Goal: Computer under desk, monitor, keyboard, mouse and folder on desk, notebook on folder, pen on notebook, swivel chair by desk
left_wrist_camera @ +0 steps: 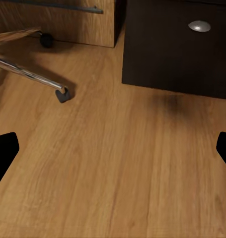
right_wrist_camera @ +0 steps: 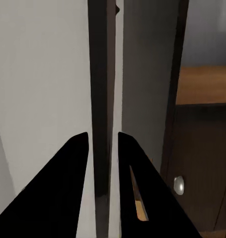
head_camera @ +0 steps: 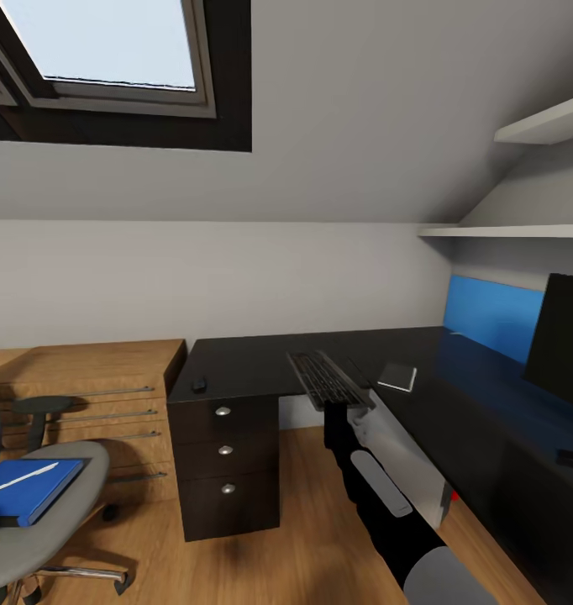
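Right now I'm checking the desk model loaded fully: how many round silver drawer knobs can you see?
3, stacked on the desk's drawer fronts: top knob, middle knob, bottom knob. Others may be hidden.

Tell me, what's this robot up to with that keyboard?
Its right gripper is shut on the flat dark keyboard, holding it over the long black desk. The small black mouse and grey notebook lie on the desk; the bright blue folder sits on the grey swivel chair.
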Controlling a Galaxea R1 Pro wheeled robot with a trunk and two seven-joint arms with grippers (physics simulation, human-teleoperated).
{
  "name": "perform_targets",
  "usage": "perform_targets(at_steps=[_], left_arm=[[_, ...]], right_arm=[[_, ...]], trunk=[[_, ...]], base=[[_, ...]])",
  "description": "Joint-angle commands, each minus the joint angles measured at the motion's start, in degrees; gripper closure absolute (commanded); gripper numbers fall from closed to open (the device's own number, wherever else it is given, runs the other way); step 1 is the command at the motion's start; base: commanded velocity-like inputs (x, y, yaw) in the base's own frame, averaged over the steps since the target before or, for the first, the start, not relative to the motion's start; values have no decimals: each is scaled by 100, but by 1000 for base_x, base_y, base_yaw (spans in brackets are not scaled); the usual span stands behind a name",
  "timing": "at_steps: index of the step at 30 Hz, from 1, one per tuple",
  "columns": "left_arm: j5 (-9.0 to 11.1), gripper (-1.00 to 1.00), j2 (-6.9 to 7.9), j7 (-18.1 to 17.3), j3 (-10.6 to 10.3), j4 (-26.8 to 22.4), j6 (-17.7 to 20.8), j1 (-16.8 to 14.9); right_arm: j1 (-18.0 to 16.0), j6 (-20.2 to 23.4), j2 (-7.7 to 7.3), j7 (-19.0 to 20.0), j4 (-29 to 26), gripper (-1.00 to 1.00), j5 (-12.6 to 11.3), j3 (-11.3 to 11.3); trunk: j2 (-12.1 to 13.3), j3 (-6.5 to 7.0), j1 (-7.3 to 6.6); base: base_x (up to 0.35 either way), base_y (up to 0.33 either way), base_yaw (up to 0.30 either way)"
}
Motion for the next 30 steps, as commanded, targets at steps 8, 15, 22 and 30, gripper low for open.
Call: perform_targets(at_steps=[8,15,22,30], left_arm=[[54,-100,1,39,-49,-3,-28,-10],[57,-100,2,39,-49,-3,-28,-6],[60,-100,6,35,-49,-3,-28,-9],[63,-100,9,22,-49,-3,-28,-10]], right_arm=[[-32,-41,-3,-16,373,100,-30,18],[-48,-39,-10,-14,523,100,-24,18],[-50,-43,-18,-11,531,100,-16,18],[-50,-49,-20,-7,533,100,-7,18]], trunk=[[-3,-7,1],[-3,-7,1],[-3,-7,1],[-3,-7,1]], base=[[135,-4,0],[158,-29,0],[118,-20,0],[93,-9,0]])
